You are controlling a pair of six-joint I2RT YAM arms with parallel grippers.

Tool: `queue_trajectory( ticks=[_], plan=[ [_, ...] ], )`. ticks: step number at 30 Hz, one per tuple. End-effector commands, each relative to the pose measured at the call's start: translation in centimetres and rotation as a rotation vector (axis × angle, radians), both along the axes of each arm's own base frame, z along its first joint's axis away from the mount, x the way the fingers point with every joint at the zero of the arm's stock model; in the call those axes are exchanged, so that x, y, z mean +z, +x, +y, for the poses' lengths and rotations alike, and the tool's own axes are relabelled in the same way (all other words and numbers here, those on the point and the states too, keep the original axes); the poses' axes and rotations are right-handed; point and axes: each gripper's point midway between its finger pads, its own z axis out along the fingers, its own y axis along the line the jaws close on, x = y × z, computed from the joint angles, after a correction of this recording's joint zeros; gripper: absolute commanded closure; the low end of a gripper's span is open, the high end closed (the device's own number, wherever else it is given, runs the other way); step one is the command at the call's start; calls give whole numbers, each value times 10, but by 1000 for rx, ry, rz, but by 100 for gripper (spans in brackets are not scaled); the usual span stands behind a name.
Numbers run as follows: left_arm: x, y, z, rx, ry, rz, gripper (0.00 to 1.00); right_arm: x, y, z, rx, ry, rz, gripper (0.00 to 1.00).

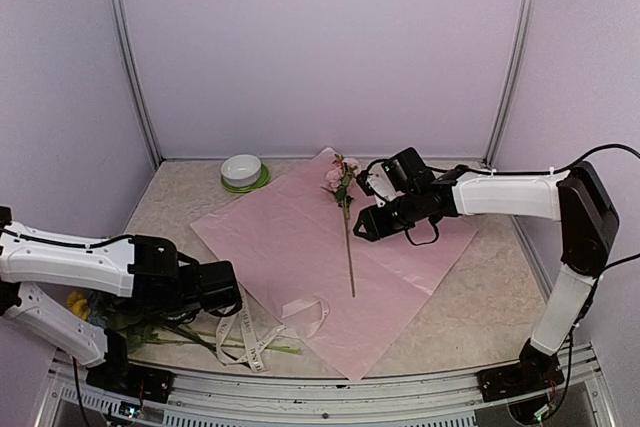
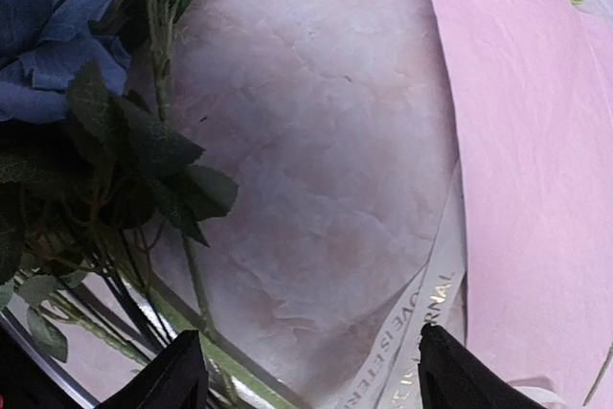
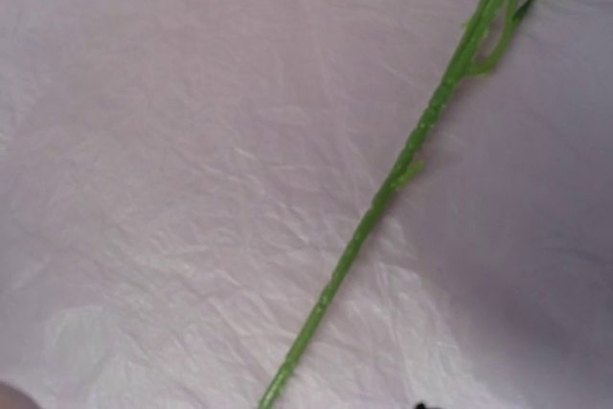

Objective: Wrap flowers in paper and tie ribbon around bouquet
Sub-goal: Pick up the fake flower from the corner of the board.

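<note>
Beside the flowers (image 2: 124, 150) — L end effector (image 2: 308, 366) spread (R end effector (image 1: 365, 227): part open).

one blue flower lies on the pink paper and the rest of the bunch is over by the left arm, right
Not quite. The single flower lying on the paper is pink, not blue, as the top external view shows. The rest of the bunch, including a blue bloom, does lie by the left gripper.
</note>
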Motion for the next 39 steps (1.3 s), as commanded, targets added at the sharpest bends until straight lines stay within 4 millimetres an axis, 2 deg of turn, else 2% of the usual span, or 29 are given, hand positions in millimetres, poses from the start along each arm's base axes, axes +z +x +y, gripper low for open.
queue_trajectory(
  ticks=[1, 5, 8, 12, 16, 19, 22, 28, 31, 35, 39],
  plan=[
    [-15, -27, 35, 54, 63, 81, 27, 5, -8, 0, 22, 0, -3, 54],
    [-39, -44, 39, 76, -61, 118, 37, 4, -8, -1, 22, -6, -6, 54],
    [-37, -47, 44, 78, -26, 125, 40, 3, -9, 1, 29, 0, 1, 54],
    [-38, -46, 47, 68, 72, 134, 40, 3, -10, 2, 33, 4, 4, 54],
    [-57, -36, 34, 21, -8, 112, 41, 3, -10, 2, 32, 4, 3, 54],
    [-61, -34, 41, 46, -30, 93, 43, 2, -11, 0, 34, -2, 1, 54],
    [-62, -28, 49, 67, -30, 67, 52, 2, -10, 1, 39, -4, 0, 54],
    [-64, -16, 42, 24, -39, 55, 83, 1, -12, 4, 46, 4, 12, 54],
    [-60, -15, 43, 24, -23, 52, 100, 0, -12, 2, 43, -3, 12, 53],
    [-41, -14, 54, 48, 8, 17, 100, -2, -13, 2, 45, -6, 17, 53],
    [0, -6, 57, 35, 35, -73, 100, 0, -13, 2, 46, -5, 17, 53]
  ],
)
